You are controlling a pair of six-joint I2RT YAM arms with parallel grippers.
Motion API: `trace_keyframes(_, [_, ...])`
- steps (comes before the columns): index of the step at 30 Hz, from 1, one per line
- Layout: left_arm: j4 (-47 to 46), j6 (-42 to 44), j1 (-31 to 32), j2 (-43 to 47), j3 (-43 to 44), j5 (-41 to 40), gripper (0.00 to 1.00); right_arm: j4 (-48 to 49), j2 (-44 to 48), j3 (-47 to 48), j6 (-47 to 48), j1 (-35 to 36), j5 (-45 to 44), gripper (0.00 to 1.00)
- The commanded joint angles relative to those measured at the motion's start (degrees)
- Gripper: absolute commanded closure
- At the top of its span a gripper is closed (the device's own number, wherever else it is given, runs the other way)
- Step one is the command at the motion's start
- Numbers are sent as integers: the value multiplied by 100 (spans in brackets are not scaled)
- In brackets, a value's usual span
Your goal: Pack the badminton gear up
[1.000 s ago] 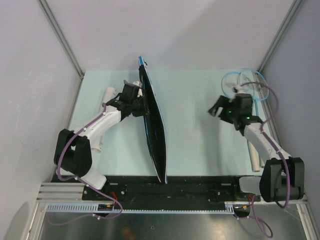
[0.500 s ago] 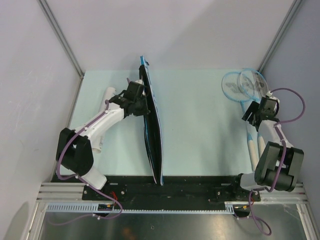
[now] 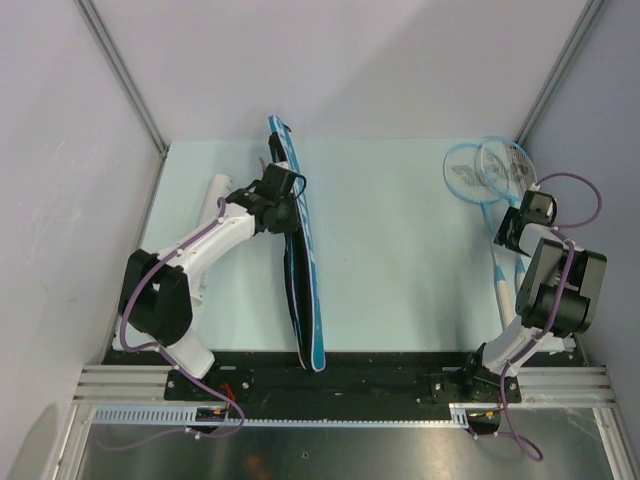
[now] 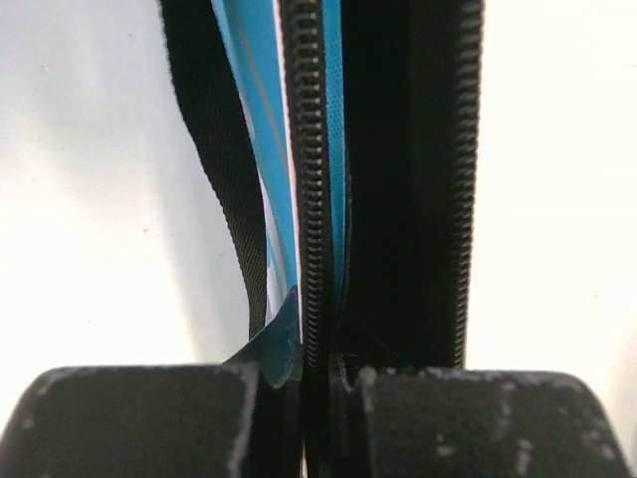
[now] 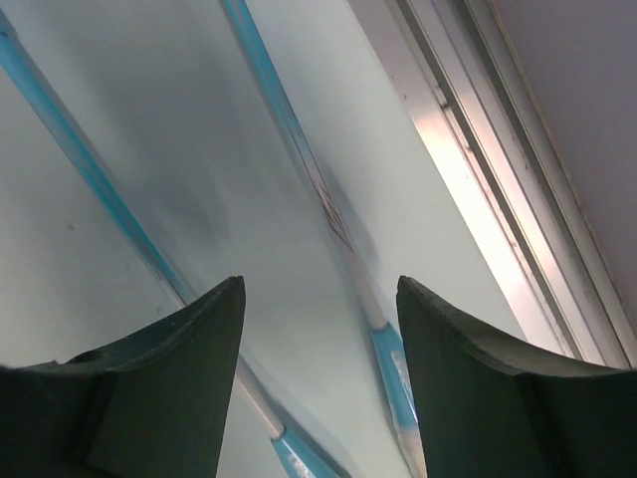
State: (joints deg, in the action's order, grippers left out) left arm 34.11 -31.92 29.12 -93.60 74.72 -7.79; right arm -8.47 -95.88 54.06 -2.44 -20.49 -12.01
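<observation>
The long blue racket bag (image 3: 300,270) with black edging stands on its edge down the middle-left of the table. My left gripper (image 3: 283,196) is shut on the bag's zipper edge (image 4: 315,199) near its far end. Two light-blue rackets (image 3: 488,170) lie at the far right, heads overlapping, shafts running toward me. My right gripper (image 3: 515,232) is open just above their shafts (image 5: 299,139), which run between and beyond the fingers. The white tube (image 3: 212,195) lies behind my left arm. No shuttlecocks show.
A metal wall rail (image 5: 498,169) runs close along the right of the rackets. Grey walls enclose the table on three sides. The black base rail (image 3: 330,385) spans the near edge.
My right gripper has swung from mid-table to the right edge, over the racket shafts. My left gripper has tipped the bag so its blue side shows more.
</observation>
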Motion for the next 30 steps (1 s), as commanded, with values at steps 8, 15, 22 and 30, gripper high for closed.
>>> trace_keyframes(8, [385,-112,85,-9,464,-740,100,197,-923,965,735,-60,770,52])
trace_keyframes(15, [1176,-95,155,-114,1114,-961,100,21,-1197,1308,964,-157,1383,88])
trace_keyframes(22, [1818,-209,155,-202,1361,-1435,100,-321,-960,1651,737,-183,1537,100])
trace_keyframes(30, [1889,-666,-11,-957,1624,-963,100,-770,208,1757,-161,387,1726,100])
